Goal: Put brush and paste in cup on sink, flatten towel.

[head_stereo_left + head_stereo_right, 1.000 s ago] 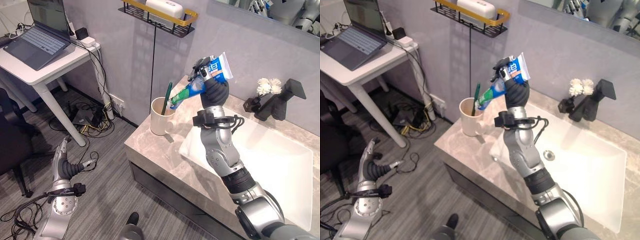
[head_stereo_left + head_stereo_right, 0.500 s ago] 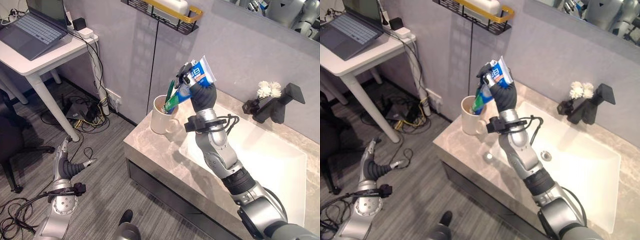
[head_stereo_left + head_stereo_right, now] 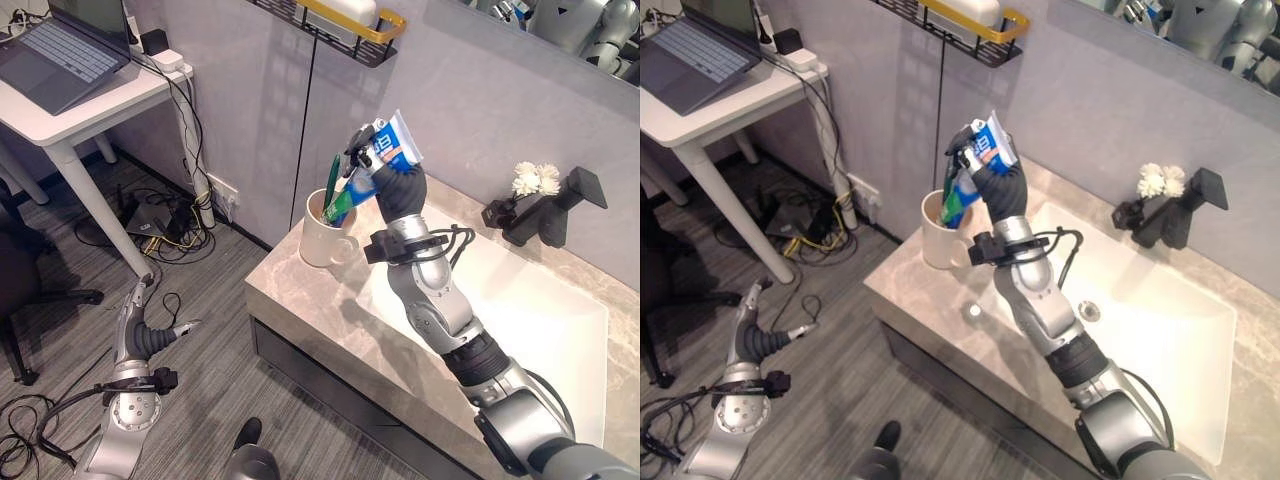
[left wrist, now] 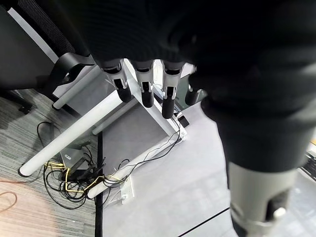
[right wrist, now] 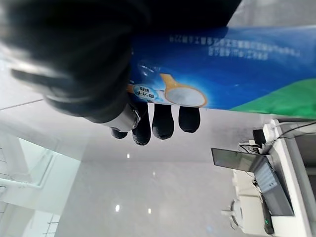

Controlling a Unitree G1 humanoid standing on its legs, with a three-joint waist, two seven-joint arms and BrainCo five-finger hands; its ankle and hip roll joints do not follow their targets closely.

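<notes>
My right hand [image 3: 398, 180] is raised above the cream ceramic cup [image 3: 322, 244], its fingers [image 5: 163, 120] curled round the glossy blue-and-green paste tube [image 3: 372, 170]. The tube is flat at its crimped upper end and slants down, its green lower end at the cup's mouth. A slim dark-green brush [image 3: 334, 186] stands upright in the cup. The cup, rounded with a side handle, sits on the mottled beige stone bench [image 3: 300, 300] just beside the smooth white rectangular sink [image 3: 540, 330]. A matte black angular tap [image 3: 555, 200] stands at the back edge. My left hand [image 3: 140, 325] hangs low over the grey wood-grain floor [image 3: 210, 330], fingers [image 4: 143, 91] loosely straight, holding nothing.
</notes>
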